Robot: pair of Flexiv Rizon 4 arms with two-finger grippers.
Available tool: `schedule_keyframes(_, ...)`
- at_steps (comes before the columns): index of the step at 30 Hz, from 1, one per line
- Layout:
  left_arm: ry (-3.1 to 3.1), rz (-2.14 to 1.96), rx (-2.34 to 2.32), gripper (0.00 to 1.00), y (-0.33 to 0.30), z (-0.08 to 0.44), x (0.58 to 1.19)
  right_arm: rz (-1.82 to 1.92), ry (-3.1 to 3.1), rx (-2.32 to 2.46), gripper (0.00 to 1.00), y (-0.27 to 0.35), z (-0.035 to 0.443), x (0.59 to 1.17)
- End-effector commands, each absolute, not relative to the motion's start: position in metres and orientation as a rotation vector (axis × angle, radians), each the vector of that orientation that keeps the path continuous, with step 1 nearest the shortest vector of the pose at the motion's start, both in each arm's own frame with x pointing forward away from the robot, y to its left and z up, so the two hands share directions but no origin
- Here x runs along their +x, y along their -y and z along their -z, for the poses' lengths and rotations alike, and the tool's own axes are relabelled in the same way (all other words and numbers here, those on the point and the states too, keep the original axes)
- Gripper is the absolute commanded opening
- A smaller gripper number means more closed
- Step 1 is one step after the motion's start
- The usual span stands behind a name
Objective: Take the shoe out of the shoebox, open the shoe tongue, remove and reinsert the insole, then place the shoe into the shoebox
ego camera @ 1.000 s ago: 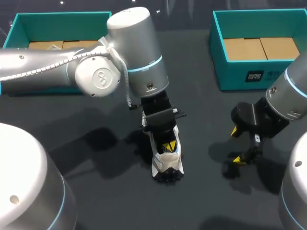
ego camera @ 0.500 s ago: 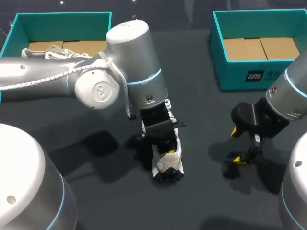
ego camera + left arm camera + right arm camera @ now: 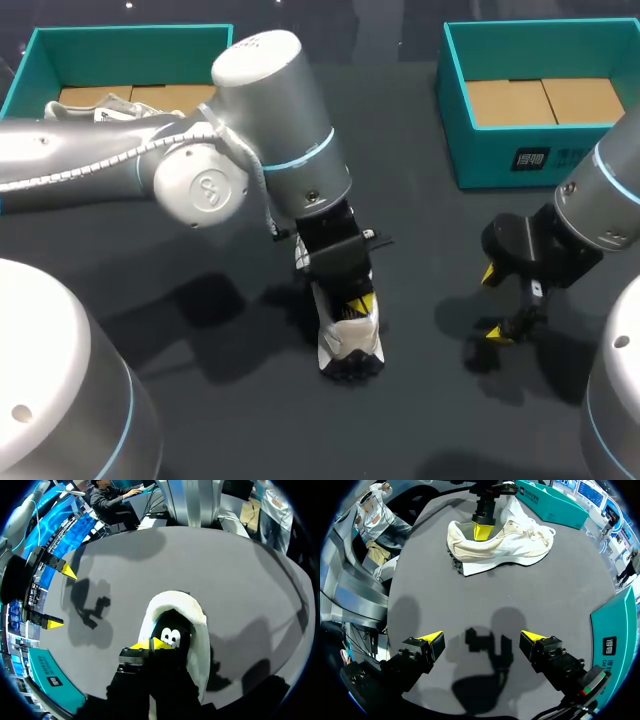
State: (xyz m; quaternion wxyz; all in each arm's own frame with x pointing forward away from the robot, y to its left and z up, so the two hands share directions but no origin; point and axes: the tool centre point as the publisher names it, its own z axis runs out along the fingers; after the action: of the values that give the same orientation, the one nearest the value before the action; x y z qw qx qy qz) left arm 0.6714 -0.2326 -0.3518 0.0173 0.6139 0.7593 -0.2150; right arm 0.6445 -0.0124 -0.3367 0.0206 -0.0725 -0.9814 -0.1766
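A white shoe with a black sole stands on the dark table near the middle, also seen side-on as the shoe in the right wrist view. My left gripper reaches down into its opening near the heel, fingers shut together. In the left wrist view the left gripper sits inside the white heel collar, over the dark insole; whether it pinches the insole is not visible. My right gripper hangs open to the right of the shoe, and the right gripper holds nothing.
A teal shoebox stands at the back left with a second white shoe in it. Another teal shoebox stands at the back right, close behind my right arm. My left arm spans the table's left half.
My left arm has shifted slightly, its wrist leaning a bit more to the left, with the gripper staying in the shoe. The right arm has not moved.
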Motion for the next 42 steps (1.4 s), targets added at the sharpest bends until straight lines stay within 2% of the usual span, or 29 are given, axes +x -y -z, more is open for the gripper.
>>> schedule_keyframes(1, -2.324, 0.657, 1.828, 0.0, 0.233, 0.356, 0.662, 0.55, 3.046, -0.225, 1.0, 0.013, 0.336, 0.643)
schedule_keyframes(16, -2.354, 0.558, 1.824, 0.0, 0.247, 0.393, 0.67, 0.55, 3.046, -0.225, 1.0, 0.013, 0.336, 0.643)
schedule_keyframes(30, -2.288, 0.543, 1.808, 0.0, 0.23, 0.357, 0.672, 0.55, 3.046, -0.225, 1.0, 0.013, 0.336, 0.643)
schedule_keyframes(42, -2.302, 0.426, 1.826, 0.0, 0.25, 0.389, 0.675, 0.55, 3.046, -0.225, 1.0, 0.013, 0.336, 0.643)
